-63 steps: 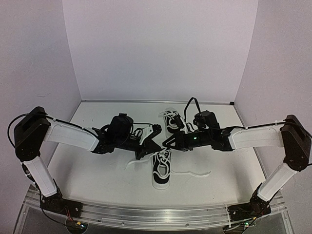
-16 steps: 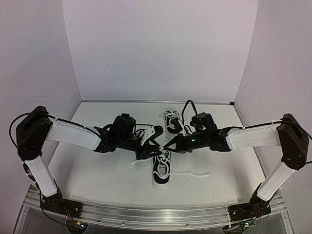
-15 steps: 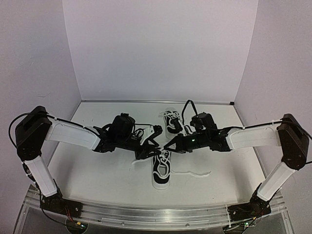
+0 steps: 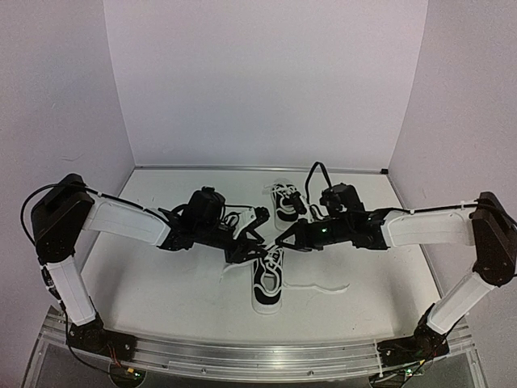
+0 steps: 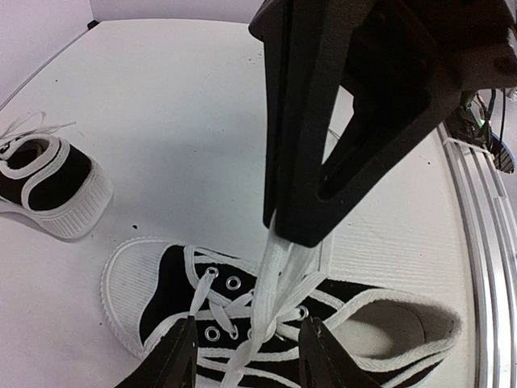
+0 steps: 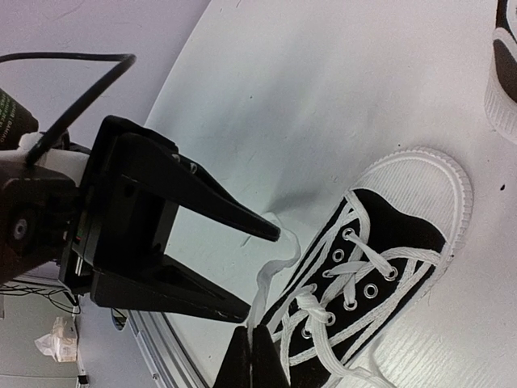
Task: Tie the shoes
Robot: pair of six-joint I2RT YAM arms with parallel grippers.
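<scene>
The near shoe (image 4: 267, 284), a black sneaker with a white sole, lies mid-table. It also shows in the left wrist view (image 5: 178, 287) and the right wrist view (image 6: 396, 234). The second shoe (image 4: 284, 202) lies further back. My right gripper (image 6: 257, 356) is shut on a white lace (image 6: 271, 279) and holds it up above the near shoe. My left gripper (image 5: 246, 356) is open, and the raised lace (image 5: 271, 275) runs between its fingers. Both grippers meet above the near shoe's eyelets, the left (image 4: 252, 242) beside the right (image 4: 281, 239).
A loose lace end (image 4: 323, 287) trails on the table to the right of the near shoe. The second shoe sits left in the left wrist view (image 5: 48, 182). White walls close in the back and sides. A metal rail (image 4: 242, 352) runs along the near edge.
</scene>
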